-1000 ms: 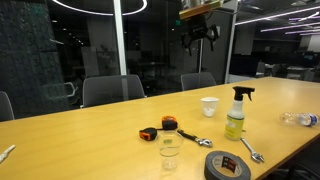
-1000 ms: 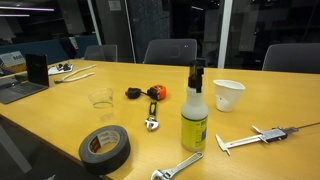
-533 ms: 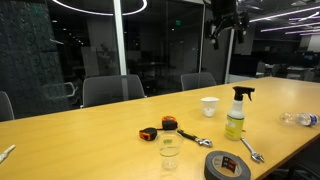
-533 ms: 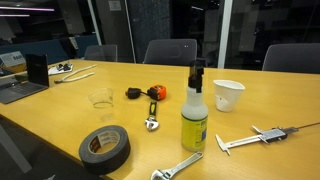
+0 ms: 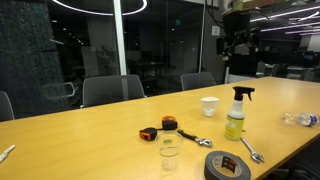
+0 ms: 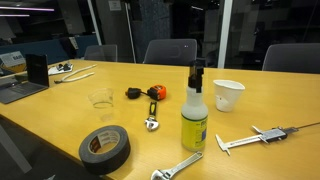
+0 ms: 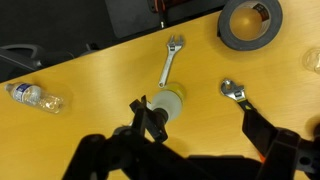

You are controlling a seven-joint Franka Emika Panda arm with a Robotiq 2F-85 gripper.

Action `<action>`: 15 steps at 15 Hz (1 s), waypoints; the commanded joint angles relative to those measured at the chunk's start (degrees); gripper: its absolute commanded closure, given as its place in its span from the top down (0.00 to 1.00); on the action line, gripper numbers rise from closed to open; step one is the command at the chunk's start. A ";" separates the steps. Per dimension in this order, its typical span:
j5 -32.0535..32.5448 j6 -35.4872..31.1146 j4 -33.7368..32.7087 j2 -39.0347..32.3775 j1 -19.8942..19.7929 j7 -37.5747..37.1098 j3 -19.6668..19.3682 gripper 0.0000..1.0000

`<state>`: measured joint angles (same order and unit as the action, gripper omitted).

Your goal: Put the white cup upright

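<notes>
Wooden table, pincer high above, agape

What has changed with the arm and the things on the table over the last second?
The gripper, high above the table, moved toward the right edge in an exterior view and now hangs over the spray bottle. It took hold of nothing. The white cup stayed upright in its place; the spray bottle, tape roll and clear tumbler did not move.
</notes>
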<state>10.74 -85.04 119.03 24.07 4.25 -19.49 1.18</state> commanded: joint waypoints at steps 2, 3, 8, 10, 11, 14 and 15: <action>-1.41 -8.25 5.39 2.91 -2.63 -0.70 0.98 1.00; -1.45 -9.41 6.02 3.07 -2.87 -0.71 1.00 1.00; -1.19 -9.91 5.89 1.33 -3.87 -0.05 1.27 1.00; -1.42 -10.32 6.45 1.70 -4.12 -0.22 1.24 1.00; -1.43 -10.47 6.59 1.83 -4.16 -0.27 1.25 1.00; -1.44 -10.65 6.70 1.94 -4.18 -0.42 1.26 1.00; -1.44 -10.68 6.73 1.95 -4.19 -0.44 1.26 1.00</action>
<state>9.82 -95.70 125.84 26.04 1.62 -20.47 1.19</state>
